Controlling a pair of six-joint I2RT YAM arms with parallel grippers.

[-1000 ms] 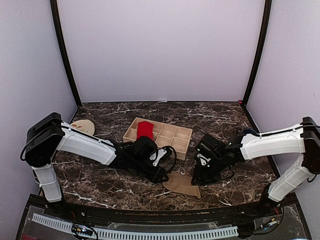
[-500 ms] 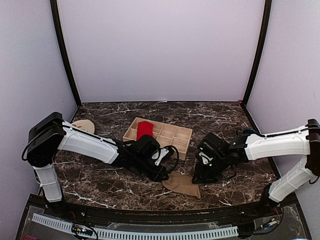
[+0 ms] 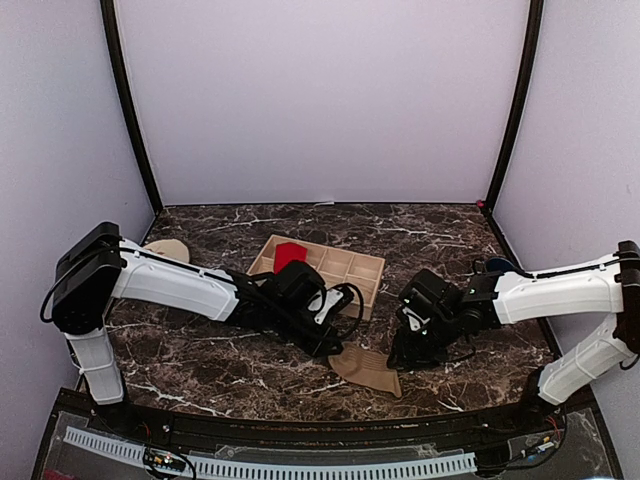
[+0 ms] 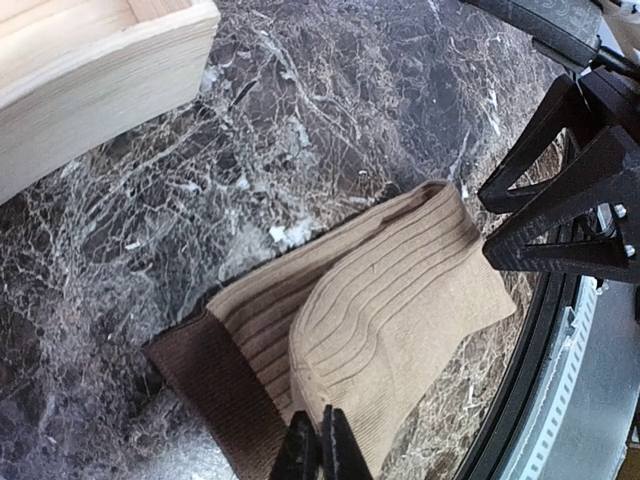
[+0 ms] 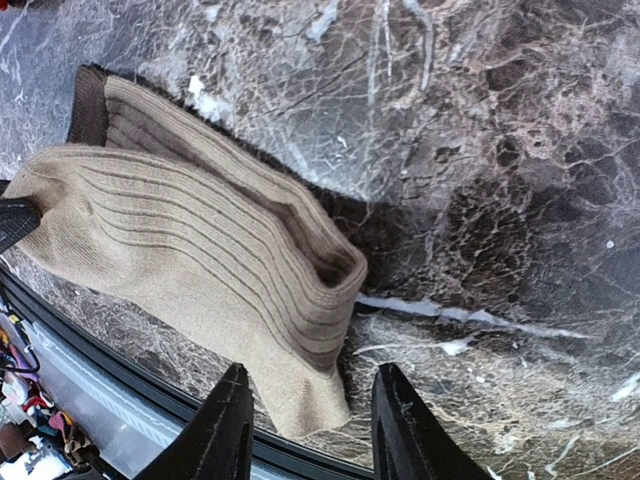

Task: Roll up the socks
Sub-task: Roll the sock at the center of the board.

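Note:
The tan-brown sock (image 3: 366, 369) lies folded on the marble near the front edge, its dark brown cuff (image 4: 215, 385) toward the left arm. My left gripper (image 3: 335, 347) is at that sock's left end; its jaws (image 4: 320, 447) are shut, pinching the edge of the upper tan layer (image 4: 390, 310). My right gripper (image 3: 401, 356) stands open at the other end, low over the table. Its fingertips (image 5: 310, 425) straddle the tan sock's (image 5: 190, 255) corner without touching it. The red sock (image 3: 289, 254) sits bundled in the wooden tray's left compartment.
The wooden divided tray (image 3: 352, 271) stands behind both grippers; its corner (image 4: 100, 90) shows in the left wrist view. A round beige disc (image 3: 165, 249) lies at the far left. A small blue object (image 3: 497, 265) rests by the right arm. The table's black front rim (image 5: 120, 365) runs beside the sock.
My left gripper has closed from partly open onto the tan sock's edge, and its arm shifted slightly right. The right gripper edged a little rightward and stayed open.

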